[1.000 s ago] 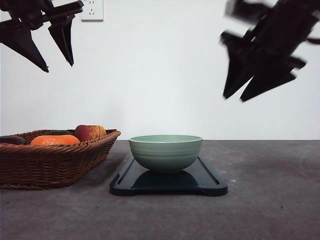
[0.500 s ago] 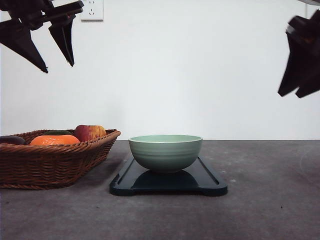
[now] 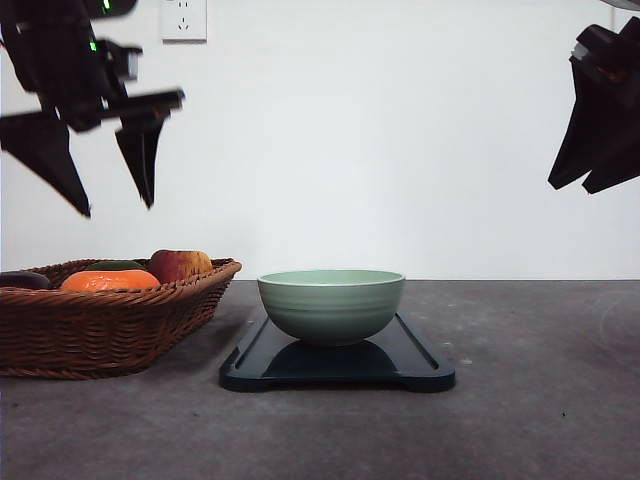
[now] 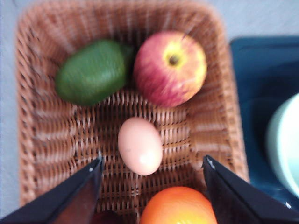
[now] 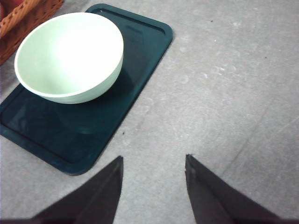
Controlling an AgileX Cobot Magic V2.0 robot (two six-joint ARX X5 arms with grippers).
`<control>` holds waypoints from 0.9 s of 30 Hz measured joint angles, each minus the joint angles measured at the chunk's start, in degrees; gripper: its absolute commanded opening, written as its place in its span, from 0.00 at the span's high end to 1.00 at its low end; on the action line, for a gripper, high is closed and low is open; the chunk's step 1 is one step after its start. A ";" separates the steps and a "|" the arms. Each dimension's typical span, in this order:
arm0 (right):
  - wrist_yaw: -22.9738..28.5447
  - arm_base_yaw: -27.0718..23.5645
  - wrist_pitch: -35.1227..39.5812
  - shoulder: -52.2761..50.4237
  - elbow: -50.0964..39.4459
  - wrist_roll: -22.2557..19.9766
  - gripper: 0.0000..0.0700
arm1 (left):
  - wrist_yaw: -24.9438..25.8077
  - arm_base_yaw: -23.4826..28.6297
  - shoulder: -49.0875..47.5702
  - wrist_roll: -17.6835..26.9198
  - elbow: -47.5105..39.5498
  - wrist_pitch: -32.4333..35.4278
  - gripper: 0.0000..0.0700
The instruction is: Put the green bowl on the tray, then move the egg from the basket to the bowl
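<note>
1. At the middle of the basket point(image 4: 42, 135) floor lies the egg point(image 4: 140, 145), loose on the weave, with a red-yellow apple point(image 4: 170, 67) just beyond it, a green fruit point(image 4: 91, 71) to the apple's side and an orange point(image 4: 177, 207) just beside the egg on its near side.

2. Above the egg hangs the left tool point(image 4: 152, 186), fingers spread wide and empty; seen from the wrist, the egg sits between the two fingertips but well below them, and the front view shows the tool point(image 3: 112, 205) high over the basket.

3. Beside the basket the green bowl point(image 3: 331, 305) already sits on the tray point(image 3: 420, 365), so the egg transfer is judged to be the step in hand.

4. Risks, as a judgement: the smooth, rounded egg could roll away on the weave or slip from the fingers, too hard a squeeze could crack it, and a finger could catch the orange or the apple crowding it.

5. Far from the basket, past the tray, the right tool point(image 5: 154, 161) hovers over bare desk point(image 5: 233, 93), fingers apart and holding nothing.
</note>
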 measured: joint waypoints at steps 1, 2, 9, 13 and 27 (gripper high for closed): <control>0.02 0.00 0.00 0.00 0.00 0.00 0.63 | -0.02 0.00 0.85 -0.16 0.00 0.10 0.39; 0.01 0.00 0.00 0.00 0.00 0.00 0.63 | -0.02 0.00 1.70 -0.29 0.00 0.28 0.39; 0.00 0.00 0.00 0.00 0.00 0.00 0.63 | -0.04 0.00 7.98 -1.21 -0.01 2.17 0.39; 0.00 0.00 0.00 0.00 0.00 0.00 0.63 | -0.04 0.00 10.35 -1.45 -0.02 3.82 0.39; 0.00 0.00 0.01 0.00 0.00 0.00 0.63 | -1.47 0.03 13.96 -1.46 -0.01 4.55 0.39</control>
